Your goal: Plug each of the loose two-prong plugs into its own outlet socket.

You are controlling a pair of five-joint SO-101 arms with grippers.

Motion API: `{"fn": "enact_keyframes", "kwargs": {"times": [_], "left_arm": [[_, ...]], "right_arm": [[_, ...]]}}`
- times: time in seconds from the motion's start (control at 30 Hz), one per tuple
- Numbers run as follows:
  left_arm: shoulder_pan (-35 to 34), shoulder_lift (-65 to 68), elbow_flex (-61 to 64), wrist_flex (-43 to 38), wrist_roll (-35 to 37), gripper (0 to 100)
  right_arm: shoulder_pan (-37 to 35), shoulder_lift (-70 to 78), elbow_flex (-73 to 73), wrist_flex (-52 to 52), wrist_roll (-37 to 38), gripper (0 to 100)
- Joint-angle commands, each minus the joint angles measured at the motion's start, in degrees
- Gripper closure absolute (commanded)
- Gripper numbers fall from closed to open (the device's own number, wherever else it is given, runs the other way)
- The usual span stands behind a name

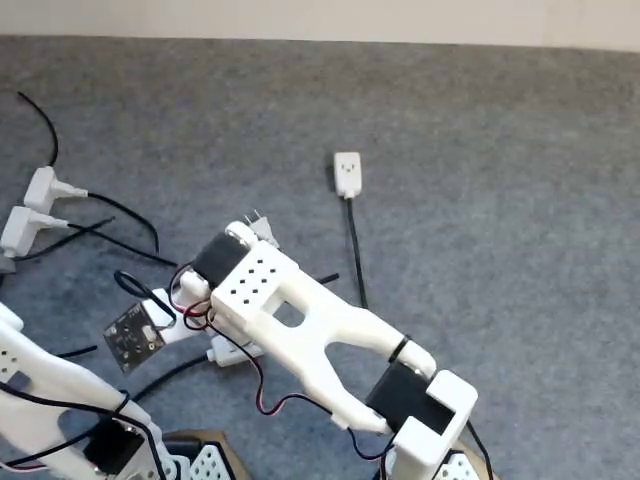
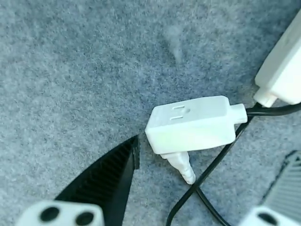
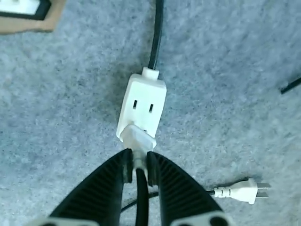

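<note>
Where the right arm [image 1: 320,330] spans lower right to centre of the high view, the socket [image 3: 141,106] sits dead ahead of the right gripper [image 3: 138,157]. Its long axis is in line with the gripper, and the cord [image 3: 156,33] exits at frame top. Right gripper pinched on a plug [image 3: 137,139], nose at the socket's lower slots; seating depth unreadable. Left gripper [image 2: 214,155] spread wide, empty, a different socket just ahead. Spare plug [image 3: 240,192] lower right, prongs pointing right. Likely need: a straight push along that axis.
</note>
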Motion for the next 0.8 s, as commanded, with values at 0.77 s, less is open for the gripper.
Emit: {"fn": "enact_keyframes", "kwargs": {"times": [0.77], "left_arm": [[-0.3, -0.5, -2.2, 2.3, -0.6, 56]], "right_arm": [[-0.4, -0.7, 4.2, -1.5, 1.2, 99.2]]}}
